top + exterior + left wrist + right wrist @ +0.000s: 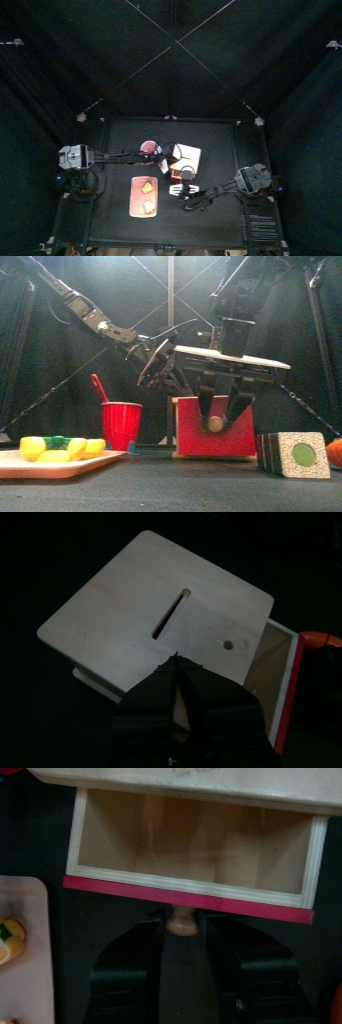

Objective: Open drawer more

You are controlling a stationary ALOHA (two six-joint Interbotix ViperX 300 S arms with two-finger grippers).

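Note:
A small wooden box (pixel 227 356) with a slot in its top stands mid-table, also in the top view (pixel 185 156). Its drawer with a red front (pixel 187 896) is partly pulled out, and its wooden inside (pixel 187 843) shows. My right gripper (pixel 179 936) is shut on the drawer's round knob (pixel 181 921), which is also in the front view (pixel 214 423). My left gripper (pixel 178 670) is shut and its tips rest on the box's top (pixel 134 602), near the slot (pixel 170 614). In the front view the left gripper (pixel 163 364) sits at the top's left edge.
A red cup (pixel 122 424) with a red stick in it stands left of the box. A tray (pixel 60 462) with yellow and green food lies front left. A patterned block (pixel 297 453) and an orange ball (pixel 335 451) sit at the right.

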